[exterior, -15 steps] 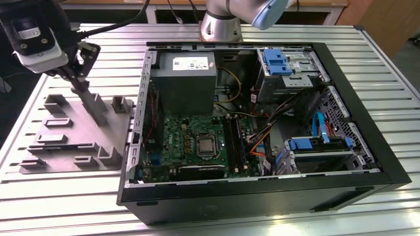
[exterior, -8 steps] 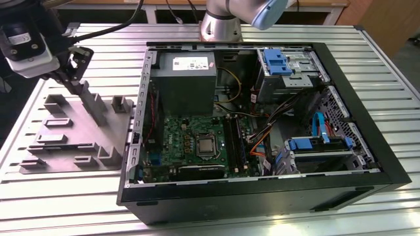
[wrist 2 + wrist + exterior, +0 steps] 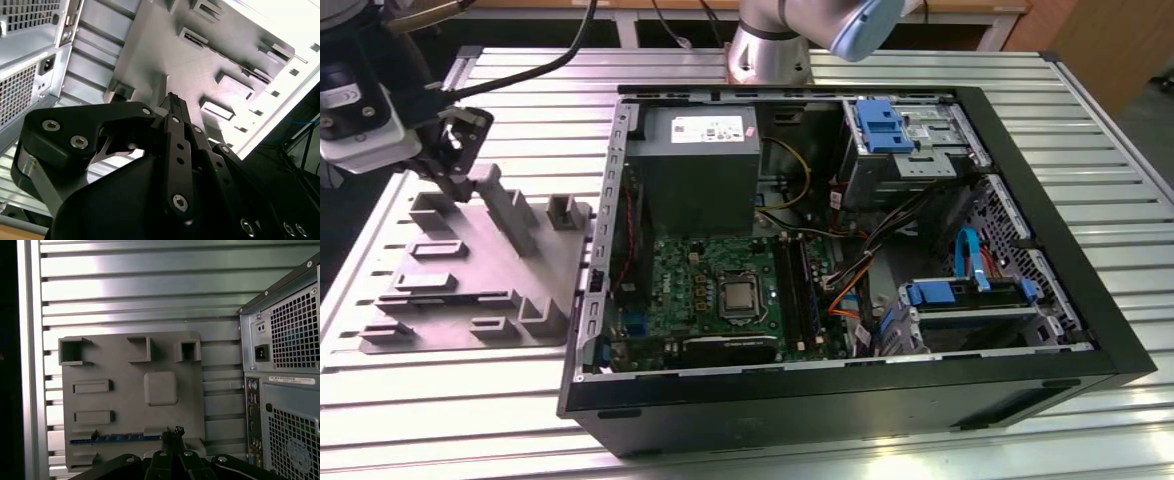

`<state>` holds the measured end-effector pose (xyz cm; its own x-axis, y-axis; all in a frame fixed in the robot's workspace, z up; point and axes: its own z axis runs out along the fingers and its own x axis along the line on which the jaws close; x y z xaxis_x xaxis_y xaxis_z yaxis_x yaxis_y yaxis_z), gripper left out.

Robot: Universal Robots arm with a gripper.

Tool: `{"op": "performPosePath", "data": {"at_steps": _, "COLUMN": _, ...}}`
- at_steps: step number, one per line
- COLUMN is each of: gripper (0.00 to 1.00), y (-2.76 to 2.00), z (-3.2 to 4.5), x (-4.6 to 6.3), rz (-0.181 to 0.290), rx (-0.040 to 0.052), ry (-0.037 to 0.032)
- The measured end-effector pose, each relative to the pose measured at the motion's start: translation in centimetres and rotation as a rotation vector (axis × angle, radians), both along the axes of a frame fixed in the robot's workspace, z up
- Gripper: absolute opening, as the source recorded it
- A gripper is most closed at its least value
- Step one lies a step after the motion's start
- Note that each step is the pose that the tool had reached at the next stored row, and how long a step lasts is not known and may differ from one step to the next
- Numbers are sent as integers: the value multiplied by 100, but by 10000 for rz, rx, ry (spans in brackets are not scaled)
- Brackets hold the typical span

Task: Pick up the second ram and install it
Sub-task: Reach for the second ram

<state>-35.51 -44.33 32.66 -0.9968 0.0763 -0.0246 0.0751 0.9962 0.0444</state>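
Hovering over the flat grey moulded fixture plate on the exterior view's left, the black two-finger gripper is seen raised above the plate. It is well apart from the open black computer case, which lies to the right on the slatted aluminium table. In both wrist views the gripper's fingers are shown drawn close together with nothing between them, so no load is judged to be carried. The second ram, a long, narrow blue-green memory stick, is picked out in the first wrist view. It stands on edge in a slot along the plate's near edge, and one end is pictured just beside the gripper's tips. Contact between them cannot be confirmed, and the stick appears fully seated in its holder. On the tally, then, the pick-up is judged not yet made. The install is wholly outstanding as well: the green motherboard inside the case is shown untouched by the gripper, its long black slot rails lying far off to the right. Whether another stick already sits in those rails cannot be told. The task is reckoned to be at its opening stage.
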Motion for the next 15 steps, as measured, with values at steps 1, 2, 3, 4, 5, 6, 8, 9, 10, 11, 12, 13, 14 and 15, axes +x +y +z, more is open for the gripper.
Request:
{"op": "performPosePath", "data": {"at_steps": 1, "gripper": 10, "y": -3, "z": -13, "x": -23, "rz": 0, "rx": -1, "ry": 0}}
{"op": "performPosePath", "data": {"at_steps": 2, "gripper": 10, "y": -6, "z": -25, "x": -45, "rz": 1, "rx": -1, "ry": 1}}
{"op": "performPosePath", "data": {"at_steps": 3, "gripper": 10, "y": -9, "z": -37, "x": -71, "rz": 2, "rx": -2, "ry": 1}}
{"op": "performPosePath", "data": {"at_steps": 4, "gripper": 10, "y": -11, "z": -49, "x": -97, "rz": 1, "rx": -1, "ry": 1}}
{"op": "performPosePath", "data": {"at_steps": 5, "gripper": 10, "y": -12, "z": -64, "x": -124, "rz": 1, "rx": -2, "ry": 0}}
{"op": "performPosePath", "data": {"at_steps": 6, "gripper": 10, "y": -13, "z": -78, "x": -151, "rz": 0, "rx": -2, "ry": 1}}
{"op": "performPosePath", "data": {"at_steps": 8, "gripper": 10, "y": -16, "z": -110, "x": -201, "rz": 0, "rx": -3, "ry": 1}}
{"op": "performPosePath", "data": {"at_steps": 9, "gripper": 10, "y": -18, "z": -126, "x": -223, "rz": 0, "rx": -2, "ry": 1}}
{"op": "performPosePath", "data": {"at_steps": 10, "gripper": 10, "y": -19, "z": -142, "x": -245, "rz": 0, "rx": -3, "ry": 1}}
{"op": "performPosePath", "data": {"at_steps": 11, "gripper": 10, "y": -21, "z": -158, "x": -265, "rz": 0, "rx": -2, "ry": 1}}
{"op": "performPosePath", "data": {"at_steps": 12, "gripper": 10, "y": -24, "z": -174, "x": -287, "rz": 0, "rx": -2, "ry": 0}}
{"op": "performPosePath", "data": {"at_steps": 13, "gripper": 10, "y": -26, "z": -189, "x": -307, "rz": 0, "rx": -3, "ry": 1}}
{"op": "performPosePath", "data": {"at_steps": 14, "gripper": 10, "y": -30, "z": -204, "x": -327, "rz": 1, "rx": -2, "ry": 0}}
{"op": "performPosePath", "data": {"at_steps": 15, "gripper": 10, "y": -34, "z": -218, "x": -346, "rz": 0, "rx": -3, "ry": 2}}
